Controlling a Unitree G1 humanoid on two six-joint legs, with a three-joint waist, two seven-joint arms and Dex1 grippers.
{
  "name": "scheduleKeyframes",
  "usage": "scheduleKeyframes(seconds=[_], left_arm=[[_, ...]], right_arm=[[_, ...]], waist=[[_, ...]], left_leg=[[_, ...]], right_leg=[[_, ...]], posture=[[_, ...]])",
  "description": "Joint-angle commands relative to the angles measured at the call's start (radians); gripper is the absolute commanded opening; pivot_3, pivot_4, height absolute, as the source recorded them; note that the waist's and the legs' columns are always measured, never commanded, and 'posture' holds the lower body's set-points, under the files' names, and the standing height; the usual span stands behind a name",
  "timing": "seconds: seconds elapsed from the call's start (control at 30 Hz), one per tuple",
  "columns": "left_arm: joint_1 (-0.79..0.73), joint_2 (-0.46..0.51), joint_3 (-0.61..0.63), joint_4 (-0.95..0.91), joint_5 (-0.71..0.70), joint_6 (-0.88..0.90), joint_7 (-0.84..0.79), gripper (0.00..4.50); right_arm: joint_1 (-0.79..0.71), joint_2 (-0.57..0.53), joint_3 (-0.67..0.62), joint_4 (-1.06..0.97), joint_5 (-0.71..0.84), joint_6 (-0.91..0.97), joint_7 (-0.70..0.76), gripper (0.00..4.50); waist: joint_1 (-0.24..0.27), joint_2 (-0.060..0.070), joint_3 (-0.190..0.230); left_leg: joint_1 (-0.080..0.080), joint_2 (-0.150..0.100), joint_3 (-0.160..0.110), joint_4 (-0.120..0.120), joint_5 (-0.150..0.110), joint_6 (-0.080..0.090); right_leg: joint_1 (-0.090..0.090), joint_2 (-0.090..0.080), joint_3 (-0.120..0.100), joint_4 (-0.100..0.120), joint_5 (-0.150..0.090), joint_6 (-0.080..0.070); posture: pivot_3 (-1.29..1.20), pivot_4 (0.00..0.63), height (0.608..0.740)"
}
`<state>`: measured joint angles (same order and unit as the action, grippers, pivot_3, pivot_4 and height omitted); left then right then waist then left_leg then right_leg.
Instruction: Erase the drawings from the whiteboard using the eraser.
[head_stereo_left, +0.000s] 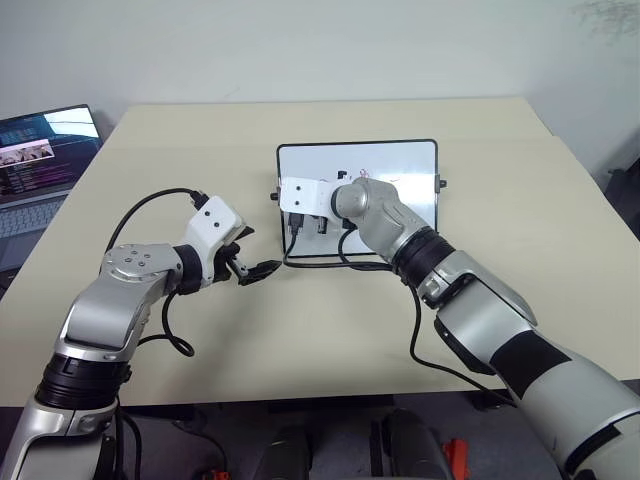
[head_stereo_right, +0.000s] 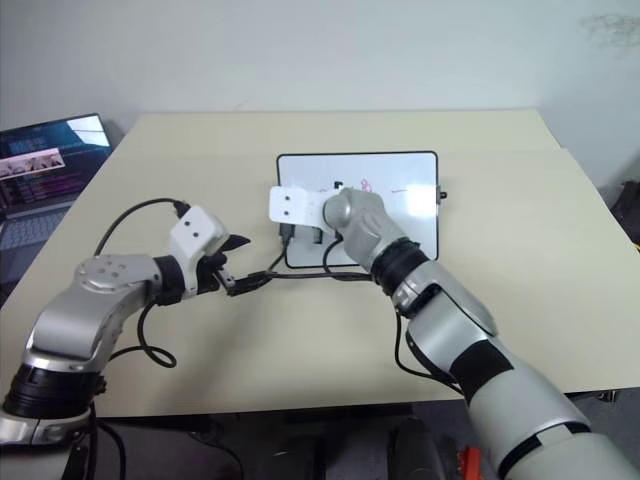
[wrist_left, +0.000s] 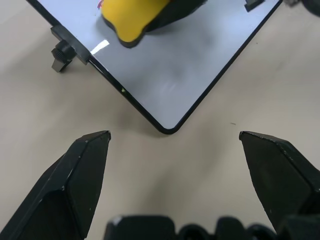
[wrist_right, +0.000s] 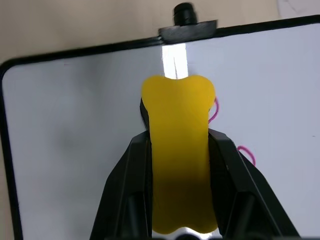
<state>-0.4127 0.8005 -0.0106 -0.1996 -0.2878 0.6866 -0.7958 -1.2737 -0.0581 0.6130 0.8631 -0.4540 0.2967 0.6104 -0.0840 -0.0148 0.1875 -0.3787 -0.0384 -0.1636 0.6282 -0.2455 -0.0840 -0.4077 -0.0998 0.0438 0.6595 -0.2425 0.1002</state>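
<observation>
Beige worktop (head_stereo_left: 330, 330): whiteboard (wrist_right: 90, 125); right gripper (wrist_right: 178, 150) clamps yellow eraser (wrist_right: 178, 150) beside red drawings (wrist_right: 245, 152); left gripper (wrist_left: 175, 145) fingers spread, empty.

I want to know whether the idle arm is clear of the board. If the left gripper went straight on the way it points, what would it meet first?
Probably the near corner of the glossy white whiteboard with the thin black frame; the open left gripper aims at it across bare beige tabletop, though depth is unclear.
</observation>
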Motion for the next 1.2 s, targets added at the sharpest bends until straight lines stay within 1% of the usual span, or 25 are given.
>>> scheduleKeyframes(seconds=[0.03,0.2,0.3,0.47,0.63,0.7,0.87,0.97,1.0,1.2], left_arm=[[-0.010,0.001,0.015,-0.012,0.009,-0.025,0.003,4.50],[-0.011,0.000,0.012,-0.008,0.011,-0.031,0.002,4.50],[-0.015,-0.003,0.008,-0.007,0.012,-0.032,0.002,4.50],[-0.029,-0.009,-0.001,0.001,0.015,-0.035,0.000,4.50],[-0.029,-0.013,-0.002,-0.001,0.016,-0.034,-0.001,4.50],[-0.028,-0.014,-0.002,-0.002,0.016,-0.034,-0.001,4.50],[-0.027,-0.013,0.002,-0.003,0.017,-0.034,0.000,4.50],[-0.023,-0.014,0.004,-0.005,0.017,-0.033,0.002,4.50],[-0.021,-0.013,0.005,-0.005,0.017,-0.034,0.002,4.50],[-0.019,-0.014,0.008,-0.007,0.016,-0.037,0.004,4.50]], right_arm=[[0.058,-0.064,0.023,-0.014,-0.059,0.045,0.025,1.12],[0.079,-0.095,0.013,-0.065,-0.078,0.060,0.034,1.12],[0.073,-0.090,-0.008,-0.075,-0.068,0.064,0.017,1.12],[-0.020,-0.012,-0.070,0.015,-0.039,0.025,-0.120,1.11],[-0.088,0.048,-0.084,0.103,-0.033,-0.016,-0.166,1.11],[-0.113,0.073,-0.089,0.142,-0.033,-0.038,-0.184,1.11],[-0.171,0.115,-0.111,0.222,-0.030,-0.075,-0.237,1.11],[-0.158,0.124,-0.096,0.225,-0.037,-0.087,-0.214,1.11],[-0.135,0.129,-0.073,0.224,-0.050,-0.097,-0.182,1.11],[-0.044,0.130,0.027,0.235,-0.113,-0.134,-0.066,1.11]], waist=[[0.001,0.000,0.000],[0.001,0.000,0.000],[0.001,0.000,0.000],[-0.002,0.000,0.000],[-0.004,0.000,0.000],[-0.006,0.000,0.000],[-0.013,0.000,0.000],[-0.013,0.000,0.000],[-0.014,0.000,0.000],[-0.022,0.000,0.000]], left_leg=[[0.001,0.000,0.000,0.000,0.000,0.000],[0.005,0.000,0.000,0.000,0.003,-0.001],[0.006,0.000,0.000,0.000,0.004,-0.001],[0.006,0.001,-0.001,0.000,0.006,-0.002],[0.005,0.006,-0.001,-0.001,0.007,-0.002],[0.005,0.009,0.000,-0.003,0.006,-0.002],[0.001,0.012,0.000,-0.005,0.006,-0.002],[-0.003,0.012,0.000,-0.005,0.006,-0.003],[-0.004,0.012,0.001,-0.005,0.006,-0.003],[-0.003,0.012,0.001,-0.006,0.006,-0.003]], right_leg=[[0.001,0.000,0.000,0.000,0.000,0.000],[0.004,0.000,0.000,0.003,-0.001,0.001],[0.004,0.001,0.000,0.004,-0.001,0.001],[0.003,0.002,0.001,0.004,0.000,0.000],[0.002,0.007,0.001,0.003,0.001,-0.001],[0.001,0.010,0.001,0.002,0.003,-0.006],[-0.005,0.012,0.000,0.003,0.003,-0.009],[-0.009,0.012,0.000,0.003,0.003,-0.010],[-0.010,0.012,0.000,0.003,0.003,-0.010],[-0.010,0.012,0.001,0.004,0.002,-0.010]], posture=[[0.00,0.150,0.740],[0.00,0.150,0.740],[0.00,0.150,0.740],[0.00,0.150,0.740],[0.00,0.150,0.740],[0.00,0.150,0.740],[0.00,0.150,0.740],[0.00,0.150,0.740],[0.00,0.150,0.740],[0.00,0.150,0.740]])
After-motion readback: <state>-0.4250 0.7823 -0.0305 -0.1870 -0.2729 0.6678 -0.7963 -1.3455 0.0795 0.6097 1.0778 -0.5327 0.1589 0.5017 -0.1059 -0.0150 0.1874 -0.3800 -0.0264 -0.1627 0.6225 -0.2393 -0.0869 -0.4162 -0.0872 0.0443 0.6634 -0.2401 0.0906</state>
